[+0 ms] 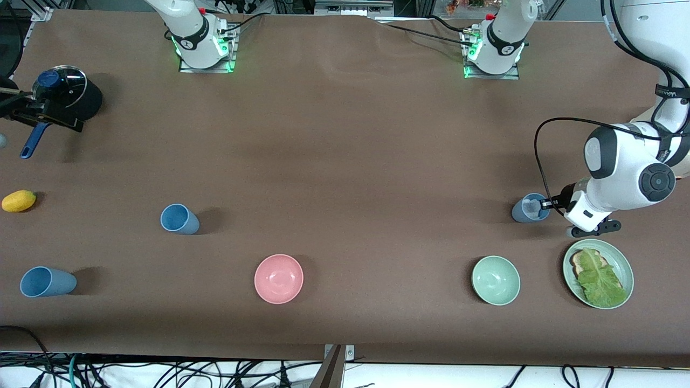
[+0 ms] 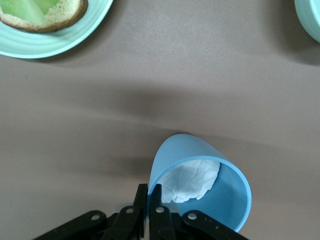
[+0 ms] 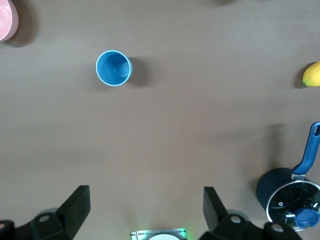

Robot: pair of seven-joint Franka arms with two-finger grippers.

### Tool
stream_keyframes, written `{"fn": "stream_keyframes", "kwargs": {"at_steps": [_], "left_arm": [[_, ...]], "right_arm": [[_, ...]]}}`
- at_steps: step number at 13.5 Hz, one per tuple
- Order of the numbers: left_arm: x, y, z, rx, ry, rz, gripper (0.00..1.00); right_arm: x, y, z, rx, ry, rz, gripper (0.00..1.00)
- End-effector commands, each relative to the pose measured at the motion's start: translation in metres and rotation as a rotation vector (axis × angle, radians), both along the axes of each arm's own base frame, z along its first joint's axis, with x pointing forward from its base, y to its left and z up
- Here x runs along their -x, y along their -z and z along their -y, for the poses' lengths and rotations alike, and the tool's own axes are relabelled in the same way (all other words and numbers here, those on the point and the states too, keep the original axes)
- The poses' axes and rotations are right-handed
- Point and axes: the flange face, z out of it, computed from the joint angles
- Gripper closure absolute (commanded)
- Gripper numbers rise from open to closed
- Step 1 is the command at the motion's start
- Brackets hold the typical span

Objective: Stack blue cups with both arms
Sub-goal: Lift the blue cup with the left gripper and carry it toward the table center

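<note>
Three blue cups are seen on the table (image 1: 345, 134). The grey-blue cup (image 1: 529, 208), with white paper (image 2: 192, 180) inside, is pinched at its rim by the closed left claw (image 1: 545, 204) near the left arm's end. Two more cups (image 1: 179, 219) (image 1: 46, 282) stand toward the right arm's end, the second near the front edge. The right claw (image 3: 145, 207) is held wide open above the table.

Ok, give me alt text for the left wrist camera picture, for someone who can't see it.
The left gripper is shut on the rim of a blue cup holding crumpled white paper, on a brown table. A pale green plate with bread and lettuce shows at one corner.
</note>
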Motion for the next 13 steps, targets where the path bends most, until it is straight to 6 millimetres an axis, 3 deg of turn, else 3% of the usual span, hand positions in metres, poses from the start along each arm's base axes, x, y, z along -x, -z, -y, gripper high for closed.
{"fn": "stream_keyframes", "kwargs": {"at_steps": [1,5,7,9,12,13], "left_arm": [[-0.006,-0.012,0.003,-0.004,-0.008,0.020,1.00],[-0.016,-0.028,0.008,-0.003,-0.022,0.032,1.00],[-0.026,-0.052,0.035,0.014,-0.012,0.010,1.00],[-0.035,-0.077,0.096,0.080,-0.024,-0.005,1.00],[-0.022,-0.080,0.209,0.154,-0.050,-0.032,1.00],[-0.014,-0.082,0.254,0.148,-0.041,-0.036,1.00]], "right_arm": [[-0.003,-0.007,0.004,-0.019,0.001,0.012,0.00],[-0.003,-0.007,0.005,-0.019,0.002,0.012,0.00],[-0.003,-0.007,0.005,-0.019,0.002,0.012,0.00],[-0.003,-0.007,0.005,-0.019,0.002,0.012,0.00],[-0.003,-0.007,0.005,-0.019,0.002,0.012,0.00],[-0.003,-0.007,0.005,-0.019,0.002,0.012,0.00]]}}
